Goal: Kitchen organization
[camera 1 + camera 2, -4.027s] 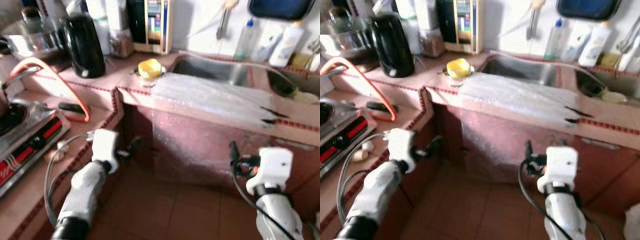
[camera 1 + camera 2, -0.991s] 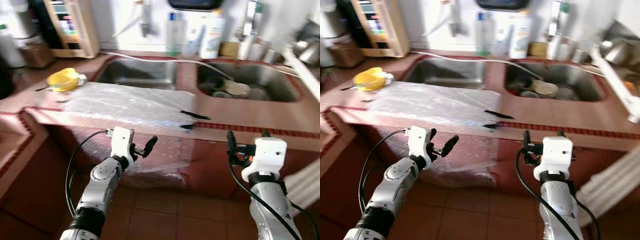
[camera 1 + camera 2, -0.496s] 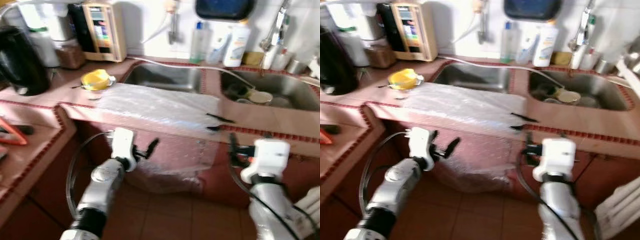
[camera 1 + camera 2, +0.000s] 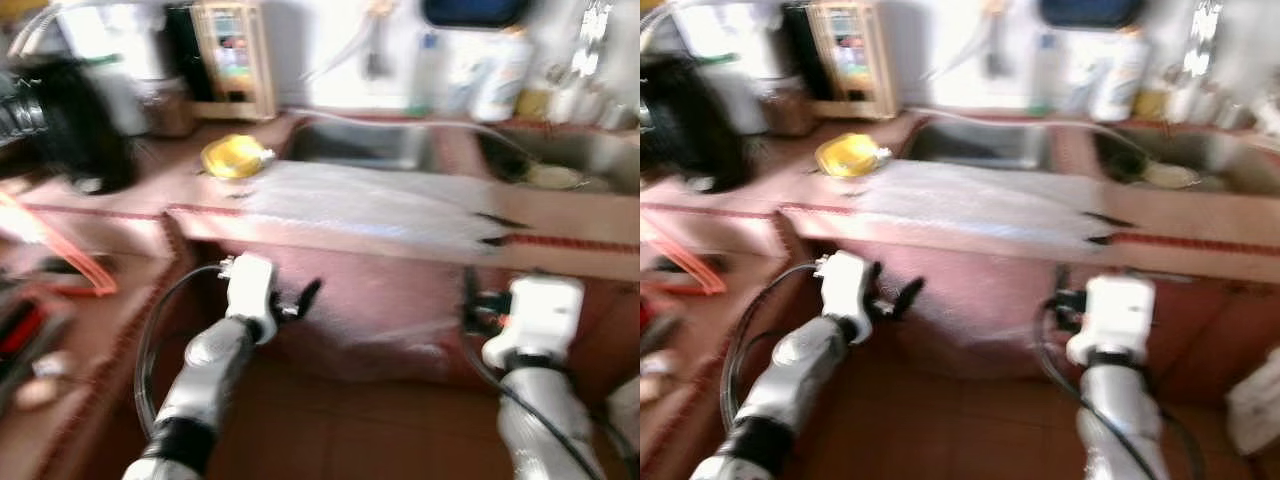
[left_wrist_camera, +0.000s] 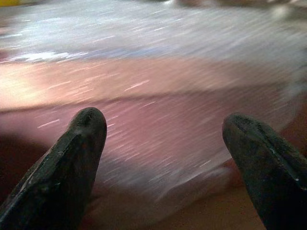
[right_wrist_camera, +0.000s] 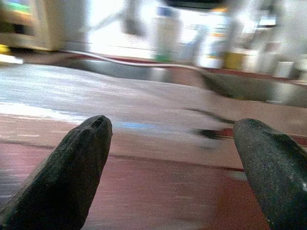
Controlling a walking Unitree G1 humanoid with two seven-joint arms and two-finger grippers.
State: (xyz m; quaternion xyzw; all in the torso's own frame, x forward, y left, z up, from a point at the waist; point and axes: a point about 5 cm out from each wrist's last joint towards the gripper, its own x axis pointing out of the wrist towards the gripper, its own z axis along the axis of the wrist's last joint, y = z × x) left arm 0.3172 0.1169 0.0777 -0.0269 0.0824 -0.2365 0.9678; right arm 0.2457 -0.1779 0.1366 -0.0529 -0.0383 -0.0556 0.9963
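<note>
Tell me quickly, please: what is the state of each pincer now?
Left pincer: open, holding nothing, in front of the plastic sheet.
Right pincer: open, holding nothing, facing the counter edge.

Reddish tiled counter [image 4: 590,215]: clear plastic sheet [image 4: 370,205] draped over front edge; yellow object [image 4: 232,157] beside sheet.

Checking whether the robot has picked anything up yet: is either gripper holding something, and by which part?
Nothing is held. The left gripper and right gripper are both open and empty, in front of the counter's plastic sheet.
</note>
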